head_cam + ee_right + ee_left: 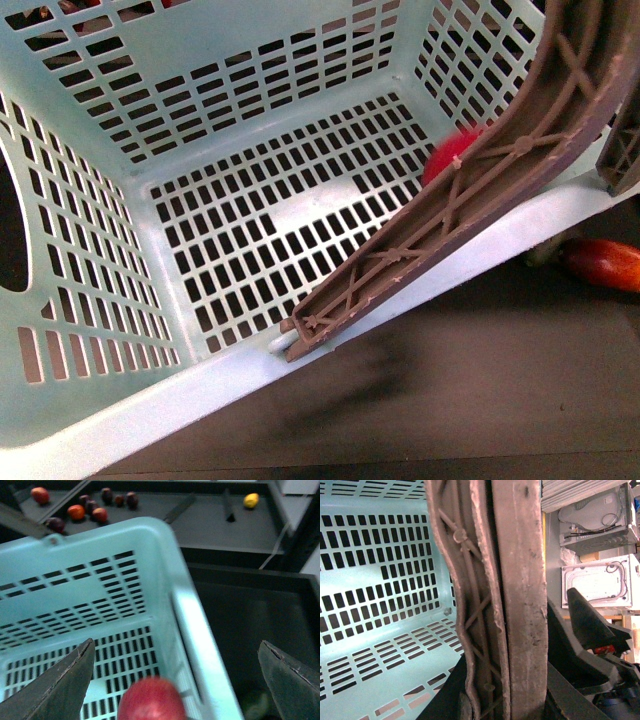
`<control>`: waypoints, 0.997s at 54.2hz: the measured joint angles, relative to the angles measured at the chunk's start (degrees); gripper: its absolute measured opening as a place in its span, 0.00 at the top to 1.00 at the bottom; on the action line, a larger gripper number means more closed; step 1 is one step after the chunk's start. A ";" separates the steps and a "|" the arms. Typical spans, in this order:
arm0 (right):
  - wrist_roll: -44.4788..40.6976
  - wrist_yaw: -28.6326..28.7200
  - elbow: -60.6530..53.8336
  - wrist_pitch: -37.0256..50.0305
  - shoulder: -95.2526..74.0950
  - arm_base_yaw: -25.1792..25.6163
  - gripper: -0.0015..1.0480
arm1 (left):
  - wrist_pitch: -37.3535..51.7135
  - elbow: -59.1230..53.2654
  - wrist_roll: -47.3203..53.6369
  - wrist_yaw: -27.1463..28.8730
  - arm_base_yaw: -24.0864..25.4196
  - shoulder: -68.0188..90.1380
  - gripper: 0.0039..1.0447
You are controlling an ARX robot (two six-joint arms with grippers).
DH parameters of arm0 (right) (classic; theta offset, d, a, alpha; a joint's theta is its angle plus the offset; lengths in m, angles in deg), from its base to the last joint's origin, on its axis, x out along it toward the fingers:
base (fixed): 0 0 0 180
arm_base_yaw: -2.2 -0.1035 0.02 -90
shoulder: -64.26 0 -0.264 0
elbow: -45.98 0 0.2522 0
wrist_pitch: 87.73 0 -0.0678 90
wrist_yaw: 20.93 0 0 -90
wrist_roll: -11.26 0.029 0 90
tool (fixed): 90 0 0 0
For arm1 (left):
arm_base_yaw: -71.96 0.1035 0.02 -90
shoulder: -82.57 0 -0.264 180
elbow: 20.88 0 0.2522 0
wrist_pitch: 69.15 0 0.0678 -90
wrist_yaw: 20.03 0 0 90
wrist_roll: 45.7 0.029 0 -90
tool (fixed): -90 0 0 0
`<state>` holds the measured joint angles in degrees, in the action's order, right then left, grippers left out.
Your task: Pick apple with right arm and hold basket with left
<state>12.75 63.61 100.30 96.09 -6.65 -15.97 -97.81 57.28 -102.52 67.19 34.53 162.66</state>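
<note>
Brown ribbed handle [520,580] is filling the left wrist view, and the left gripper [502,700] seems to be clamping around it, tipping the basket [90,420]. Right gripper [175,645] is hanging spread wide, gripping nothing — the apple [151,699] is lying between its jaws, below the tips, over the basket's slotted floor near a wall. With that floor slanting, the apple may be rolling off — and a slackening left grip would be dropping the basket.

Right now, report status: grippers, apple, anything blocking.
Left gripper shut on basket handle. Right gripper open, fingers wide. Apple loose inside basket, ungripped. Handle crosses in front of it from the front view.
</note>
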 joint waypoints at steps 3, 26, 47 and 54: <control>-0.04 -2.21 -0.26 -0.74 2.21 2.78 0.08 | 0.00 -0.02 0.52 -0.15 -0.02 0.35 0.82; 0.00 -7.19 -1.84 -4.20 7.63 8.98 0.08 | 0.00 -0.02 0.20 -0.17 0.00 0.42 0.82; -1.11 -0.11 -20.00 16.87 15.74 12.37 0.60 | 0.00 -0.02 0.39 0.17 0.00 0.42 0.82; -1.14 1.31 -26.10 17.57 20.48 13.92 0.88 | 0.00 -0.02 0.37 -0.09 0.00 0.42 0.82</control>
<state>11.62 64.92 74.20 113.66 13.82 -2.05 -97.81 57.26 -102.15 67.10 34.53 163.08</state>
